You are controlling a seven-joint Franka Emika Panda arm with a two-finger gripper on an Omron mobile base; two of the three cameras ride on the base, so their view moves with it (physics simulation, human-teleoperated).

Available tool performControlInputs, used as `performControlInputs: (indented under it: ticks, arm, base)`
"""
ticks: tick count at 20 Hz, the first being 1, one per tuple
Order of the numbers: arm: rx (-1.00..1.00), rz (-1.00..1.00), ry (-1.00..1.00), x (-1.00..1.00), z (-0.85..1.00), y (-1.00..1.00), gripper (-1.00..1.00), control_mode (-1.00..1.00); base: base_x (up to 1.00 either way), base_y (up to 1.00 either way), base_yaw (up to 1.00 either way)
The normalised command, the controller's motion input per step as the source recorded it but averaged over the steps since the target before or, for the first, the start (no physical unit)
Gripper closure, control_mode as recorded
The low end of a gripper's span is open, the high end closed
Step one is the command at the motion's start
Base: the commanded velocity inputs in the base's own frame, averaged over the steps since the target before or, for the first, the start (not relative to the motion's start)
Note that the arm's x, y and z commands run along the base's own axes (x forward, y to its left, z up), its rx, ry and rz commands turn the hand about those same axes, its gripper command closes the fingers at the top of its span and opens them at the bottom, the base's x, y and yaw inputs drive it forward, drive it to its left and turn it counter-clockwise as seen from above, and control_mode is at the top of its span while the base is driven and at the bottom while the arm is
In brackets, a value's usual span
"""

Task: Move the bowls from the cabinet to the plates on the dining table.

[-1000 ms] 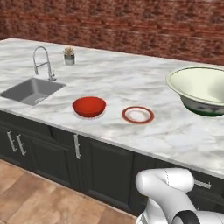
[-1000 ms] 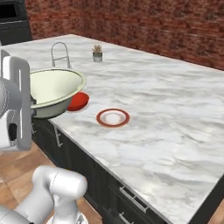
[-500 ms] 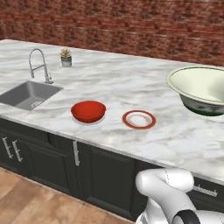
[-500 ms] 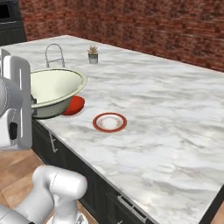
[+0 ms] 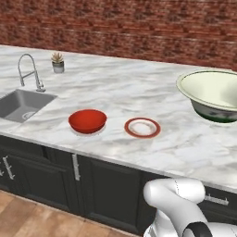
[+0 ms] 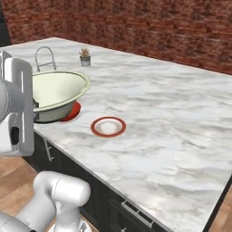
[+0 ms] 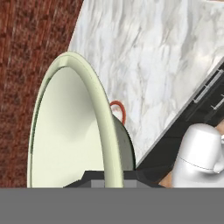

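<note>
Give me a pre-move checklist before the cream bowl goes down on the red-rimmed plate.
1. Grip on the cream bowl: ok, the gripper is shut on its rim.
2. Bowl level: ok, opening faces up in both base views.
3. Target red-orange plate: ok, nothing on it, flat on the marble table.
4. Red bowl: ok, already resting on the table left of that plate, apart from it.
5. Bowl over the plate: not ok, it hangs off to the plate's right in the left base view.
6. Whether a plate lies under the red bowl: cannot tell.

Glossy red bowl (image 5: 87, 120), veined marble dining table (image 5: 139, 88), rough brick wall (image 5: 139, 28), metal faucet (image 5: 28, 69)
</note>
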Motion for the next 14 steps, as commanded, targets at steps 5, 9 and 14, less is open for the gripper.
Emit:
performControlInputs:
  ticks: [5,9,14]
  arm:
    - [0.00,0.00,0.00,0.00,0.00,0.00,1.00,1.00]
    - [0.00,0.00,0.00,0.00,0.00,0.00,1.00,1.00]
    - [0.00,0.00,0.00,0.00,0.00,0.00,1.00,1.00]
  base:
    - [0.38,0.27,-0.13]
    - [0.58,0.24,-0.05]
    - [0.58,0.34,-0.01]
